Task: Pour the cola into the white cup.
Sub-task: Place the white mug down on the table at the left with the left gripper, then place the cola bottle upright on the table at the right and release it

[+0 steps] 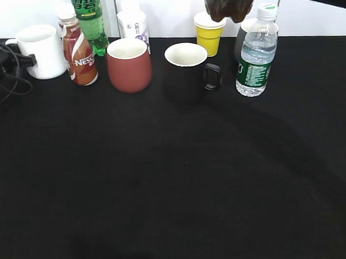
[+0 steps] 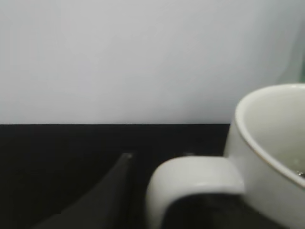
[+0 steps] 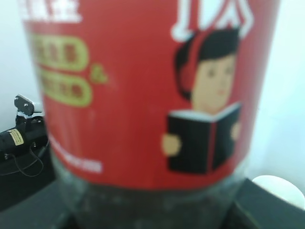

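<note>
The white cup (image 1: 42, 51) stands at the table's far left. My left gripper (image 1: 22, 60) sits at its loop handle, and in the left wrist view the handle (image 2: 195, 179) lies between the dark fingers (image 2: 158, 155), which are opening. The cola (image 1: 229, 3) hangs in the air at the top of the exterior view, above the yellow cup, with only its dark bottom showing. In the right wrist view its red label (image 3: 143, 86) fills the frame. My right gripper holds it, and its fingers are hidden.
A Nescafe bottle (image 1: 78, 52), a green soda bottle (image 1: 91, 21), a white carton (image 1: 133, 25), a maroon cup (image 1: 129, 64), a black mug (image 1: 187, 71), a yellow cup (image 1: 209, 33) and a water bottle (image 1: 256, 51) stand in a row at the back. Cables (image 1: 1, 77) lie at the far left.
</note>
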Controlling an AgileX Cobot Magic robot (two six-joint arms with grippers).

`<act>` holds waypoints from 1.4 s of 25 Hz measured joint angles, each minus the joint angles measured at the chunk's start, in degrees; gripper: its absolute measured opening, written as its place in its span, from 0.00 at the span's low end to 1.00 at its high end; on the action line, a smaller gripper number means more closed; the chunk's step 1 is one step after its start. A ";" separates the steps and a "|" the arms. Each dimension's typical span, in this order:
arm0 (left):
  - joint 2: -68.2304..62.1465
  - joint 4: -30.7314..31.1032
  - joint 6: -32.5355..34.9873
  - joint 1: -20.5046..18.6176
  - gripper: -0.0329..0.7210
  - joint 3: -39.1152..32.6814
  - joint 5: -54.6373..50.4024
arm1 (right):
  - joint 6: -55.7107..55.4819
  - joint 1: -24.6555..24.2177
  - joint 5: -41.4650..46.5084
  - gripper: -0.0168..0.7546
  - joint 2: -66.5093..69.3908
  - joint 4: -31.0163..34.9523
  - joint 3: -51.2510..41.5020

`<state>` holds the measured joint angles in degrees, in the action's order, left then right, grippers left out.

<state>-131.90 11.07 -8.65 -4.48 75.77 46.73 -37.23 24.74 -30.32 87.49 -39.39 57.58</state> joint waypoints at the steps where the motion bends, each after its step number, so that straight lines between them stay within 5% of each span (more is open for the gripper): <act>1: 1.11 0.12 0.00 0.00 0.46 -0.91 -0.58 | 0.00 0.00 0.06 0.52 0.00 0.00 0.00; 9: 10.00 0.23 -0.04 0.00 0.49 -14.62 0.56 | 0.00 0.00 0.12 0.52 0.00 0.00 0.00; 16: 36.53 0.34 -0.04 0.00 0.49 -39.49 0.96 | 0.44 -0.84 12.24 0.52 -7.07 0.04 0.00; 20: 50.18 1.71 -0.04 0.00 0.49 -47.66 0.65 | 0.55 -8.71 12.15 0.52 -7.94 -0.01 0.00; 25: 57.26 6.51 -3.62 0.00 0.49 -48.71 -4.01 | 3.44 -21.73 7.19 0.52 -6.19 0.71 0.00; 28: 57.26 12.45 -6.72 0.00 0.49 -48.73 -4.20 | 11.74 -24.07 1.99 0.52 0.15 8.21 0.00; 35: 57.26 13.05 -7.00 0.00 0.49 -48.73 -4.20 | 28.03 -24.51 -16.07 0.52 19.79 28.48 0.00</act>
<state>-74.64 24.12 -15.65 -4.48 27.04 42.54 -9.20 0.23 -46.39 107.27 -10.90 57.58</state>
